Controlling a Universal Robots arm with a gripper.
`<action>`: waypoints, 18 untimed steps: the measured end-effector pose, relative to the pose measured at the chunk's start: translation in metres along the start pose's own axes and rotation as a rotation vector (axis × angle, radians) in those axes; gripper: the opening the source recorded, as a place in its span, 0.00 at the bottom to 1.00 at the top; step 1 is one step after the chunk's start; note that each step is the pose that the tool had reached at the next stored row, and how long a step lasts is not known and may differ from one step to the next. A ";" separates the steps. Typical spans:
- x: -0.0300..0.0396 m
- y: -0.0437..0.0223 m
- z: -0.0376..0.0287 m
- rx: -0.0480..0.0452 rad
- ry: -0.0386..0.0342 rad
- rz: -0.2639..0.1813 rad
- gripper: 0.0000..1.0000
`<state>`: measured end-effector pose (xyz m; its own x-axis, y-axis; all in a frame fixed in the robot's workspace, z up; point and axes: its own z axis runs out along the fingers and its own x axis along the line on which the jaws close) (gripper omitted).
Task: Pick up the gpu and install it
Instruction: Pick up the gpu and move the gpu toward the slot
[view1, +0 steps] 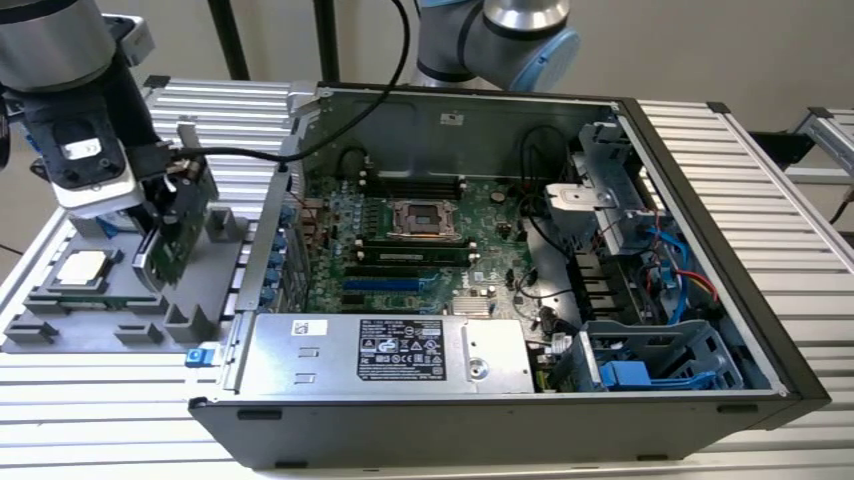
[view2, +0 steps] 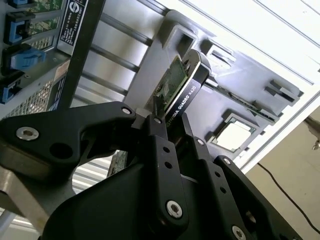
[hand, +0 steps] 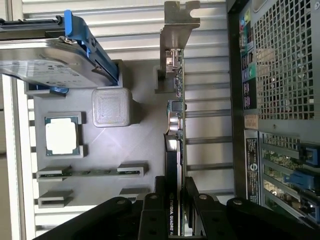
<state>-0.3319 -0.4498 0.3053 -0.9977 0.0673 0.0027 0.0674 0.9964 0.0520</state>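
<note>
The gpu is a thin card with a green board on one face and a black cover on the other. It stands on edge over the grey holder tray, at the exterior view's left of the computer case. My gripper is shut on its upper edge. In both wrist views the black fingers clamp the gpu from both sides. In the first wrist view the gpu shows edge-on, with its metal bracket at the far end. I cannot tell whether its lower edge is clear of the tray's slot.
The open computer case lies beside the tray, its motherboard exposed and a power supply along the near side. The tray also holds a square CPU chip and a silver hard drive with blue rails. The case's side wall is close to the gpu.
</note>
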 end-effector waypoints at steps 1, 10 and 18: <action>0.0000 0.0001 -0.0012 0.0000 0.0000 0.000 0.00; 0.0000 0.0007 -0.0123 0.0000 0.0000 0.000 0.00; 0.0001 0.0011 -0.0213 0.0000 0.0000 0.000 0.00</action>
<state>-0.3319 -0.4498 0.3266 -0.9977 0.0674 0.0027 0.0674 0.9964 0.0520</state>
